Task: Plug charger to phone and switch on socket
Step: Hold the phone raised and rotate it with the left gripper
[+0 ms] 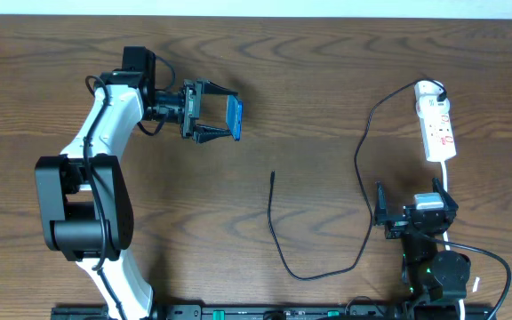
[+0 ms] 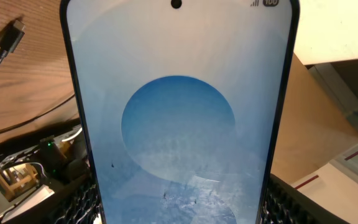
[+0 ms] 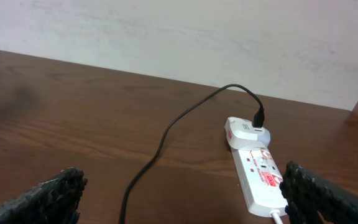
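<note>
My left gripper [image 1: 223,117] is shut on the phone [image 1: 236,118] and holds it off the table at the left rear, its blue screen on edge. In the left wrist view the phone [image 2: 179,112] fills the frame between the black fingers [image 2: 84,202]. The charger [image 1: 363,191] is a thin black cable that runs from a white adapter in the socket [image 1: 437,124] in a loop across the table. Its free plug tip [image 1: 273,175] lies at the centre and shows as the plug tip [image 2: 11,38]. My right gripper [image 1: 416,216] stands open and empty just in front of the socket [image 3: 258,177].
The socket's white cord [image 1: 449,182] runs forward past my right gripper toward the arm's base [image 1: 436,271]. The wooden table ends at a pale wall [image 3: 179,37] behind. A cardboard box [image 2: 316,124] shows beyond the phone in the left wrist view.
</note>
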Controlling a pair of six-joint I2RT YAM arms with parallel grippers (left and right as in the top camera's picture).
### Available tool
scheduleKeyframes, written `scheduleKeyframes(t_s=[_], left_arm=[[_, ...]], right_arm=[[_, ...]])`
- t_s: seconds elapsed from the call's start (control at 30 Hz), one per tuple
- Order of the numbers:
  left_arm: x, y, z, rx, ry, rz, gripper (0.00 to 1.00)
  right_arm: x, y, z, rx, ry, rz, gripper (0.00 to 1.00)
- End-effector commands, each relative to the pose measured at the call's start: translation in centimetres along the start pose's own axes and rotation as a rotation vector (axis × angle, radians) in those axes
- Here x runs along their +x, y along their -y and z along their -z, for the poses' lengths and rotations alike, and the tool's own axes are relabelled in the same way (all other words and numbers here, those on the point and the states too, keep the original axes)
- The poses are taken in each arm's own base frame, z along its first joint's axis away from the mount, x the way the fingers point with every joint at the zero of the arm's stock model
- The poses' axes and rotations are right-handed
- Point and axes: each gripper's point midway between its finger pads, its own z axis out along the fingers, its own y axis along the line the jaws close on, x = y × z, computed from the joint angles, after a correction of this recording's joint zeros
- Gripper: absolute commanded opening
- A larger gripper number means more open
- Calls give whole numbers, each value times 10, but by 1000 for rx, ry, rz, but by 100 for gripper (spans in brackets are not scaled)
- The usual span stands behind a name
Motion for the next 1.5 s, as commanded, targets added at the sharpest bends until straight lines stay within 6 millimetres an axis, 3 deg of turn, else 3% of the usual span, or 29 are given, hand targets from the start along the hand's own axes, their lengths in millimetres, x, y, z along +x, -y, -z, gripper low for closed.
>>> scheduleKeyframes(t_s=[0.0, 0.97, 1.2, 1.47], left_arm=[[15, 9, 3, 30, -37, -13, 8], [14, 9, 3, 28, -32, -24, 7], [13, 9, 3, 28, -25, -200, 7], [-4, 1, 4, -39, 60, -509, 7]], right_arm=[[1, 0, 0, 1, -1, 10, 99], [1, 0, 0, 1, -1, 10, 99], [1, 0, 0, 1, -1, 10, 99], [1, 0, 0, 1, -1, 10, 99]])
